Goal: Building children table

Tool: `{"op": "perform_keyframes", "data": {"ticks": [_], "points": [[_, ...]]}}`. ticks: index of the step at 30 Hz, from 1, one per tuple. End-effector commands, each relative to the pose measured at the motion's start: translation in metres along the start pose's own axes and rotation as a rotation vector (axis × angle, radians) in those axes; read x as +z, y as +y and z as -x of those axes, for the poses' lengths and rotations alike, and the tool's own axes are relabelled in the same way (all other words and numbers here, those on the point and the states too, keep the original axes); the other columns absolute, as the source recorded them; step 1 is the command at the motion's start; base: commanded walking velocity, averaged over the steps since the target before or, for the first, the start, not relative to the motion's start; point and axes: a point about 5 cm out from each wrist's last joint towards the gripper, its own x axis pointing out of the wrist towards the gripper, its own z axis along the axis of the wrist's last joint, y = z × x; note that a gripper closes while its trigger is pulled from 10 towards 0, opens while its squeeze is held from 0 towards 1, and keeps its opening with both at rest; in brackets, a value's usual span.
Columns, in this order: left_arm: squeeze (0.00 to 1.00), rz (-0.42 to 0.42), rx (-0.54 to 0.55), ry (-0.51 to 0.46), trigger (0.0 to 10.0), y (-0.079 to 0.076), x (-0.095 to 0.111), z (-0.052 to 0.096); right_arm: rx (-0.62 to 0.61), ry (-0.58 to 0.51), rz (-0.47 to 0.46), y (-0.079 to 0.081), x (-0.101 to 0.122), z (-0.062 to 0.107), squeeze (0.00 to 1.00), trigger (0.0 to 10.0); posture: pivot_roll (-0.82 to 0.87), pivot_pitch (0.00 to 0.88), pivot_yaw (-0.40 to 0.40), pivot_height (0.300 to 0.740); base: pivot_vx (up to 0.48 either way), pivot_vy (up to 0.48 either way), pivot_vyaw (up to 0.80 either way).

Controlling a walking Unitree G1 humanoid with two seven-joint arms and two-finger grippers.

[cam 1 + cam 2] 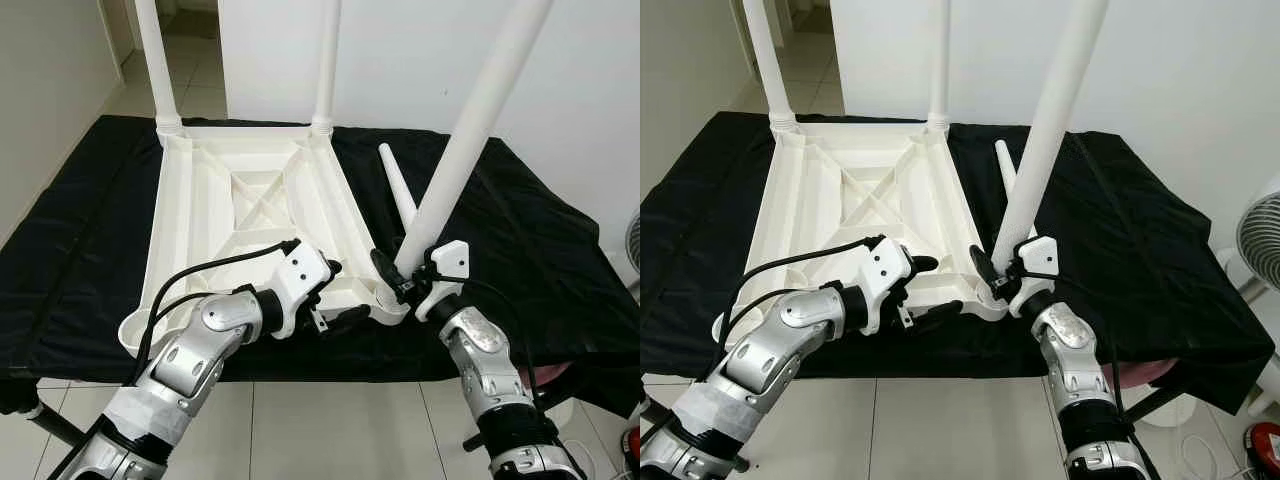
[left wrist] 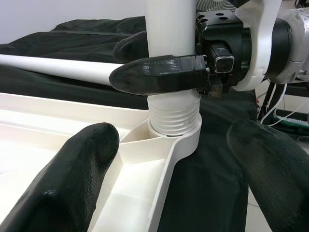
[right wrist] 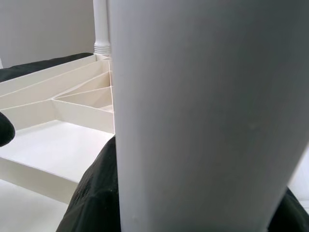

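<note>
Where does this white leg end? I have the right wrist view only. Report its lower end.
Observer: Just below the right gripper, the leg's threaded end sits in the near right corner socket of the upturned table top, with threads showing above the socket.
Operator: Give me its lean.
Observer: The table leg tilts towards the robot's right, not upright like the two far legs.
Operator: Report the left gripper.
Observer: The left gripper is open, its fingers either side of the top's near rim beside that socket.
</note>
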Motion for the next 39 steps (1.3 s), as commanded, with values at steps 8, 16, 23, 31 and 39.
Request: {"op": "perform_keyframes", "data": {"ticks": [8,16,23,31,39], "points": [[0.00,-0.028,-0.013,-0.013,10.0,0.005,0.006,-0.004,-0.049,0.226,-0.096,0.007,-0.047,0.018,0.00,10.0,-0.05,0.000,-0.031,0.740,0.000,0.000,0.00],[0.00,-0.037,-0.012,-0.011,10.0,0.008,0.007,-0.004,-0.101,0.221,-0.088,0.010,-0.049,0.018,0.00,10.0,-0.05,0.000,-0.030,0.740,0.000,0.000,0.00],[0.00,-0.036,-0.008,-0.010,10.0,0.008,0.005,-0.003,-0.231,0.210,-0.094,0.013,-0.047,0.012,0.00,10.0,-0.04,0.000,-0.037,0.740,0.000,0.000,0.00],[0.00,-0.038,-0.004,-0.011,10.0,0.008,0.005,-0.003,-0.444,0.219,-0.095,0.008,-0.047,0.006,0.00,10.0,-0.04,0.000,-0.041,0.740,0.000,0.000,0.00],[0.00,-0.040,-0.003,-0.011,10.0,0.009,0.005,-0.003,-0.530,0.228,-0.103,0.015,-0.049,0.004,0.00,10.0,-0.04,0.000,-0.038,0.740,0.000,0.000,0.00]]}}
